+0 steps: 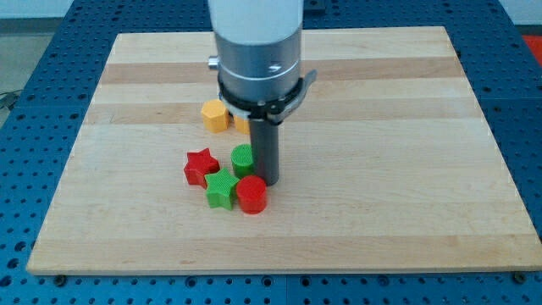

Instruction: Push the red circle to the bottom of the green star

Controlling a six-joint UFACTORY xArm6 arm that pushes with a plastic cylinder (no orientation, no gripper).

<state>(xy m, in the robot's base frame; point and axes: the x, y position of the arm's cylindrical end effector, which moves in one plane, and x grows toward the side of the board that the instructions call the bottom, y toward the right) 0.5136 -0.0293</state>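
The red circle (251,194) lies on the wooden board, touching the right side of the green star (221,188). My tip (270,180) stands just above and to the right of the red circle, very close to it or touching it. The rod hangs from the grey arm body (258,59) at the view's top centre.
A green round block (243,158) sits just left of the rod, above the green star. A red star (201,166) lies to the upper left of the green star. A yellow hexagon (216,115) and a second yellow block (241,124), partly hidden by the arm, lie farther up. The board (406,152) rests on a blue perforated table.
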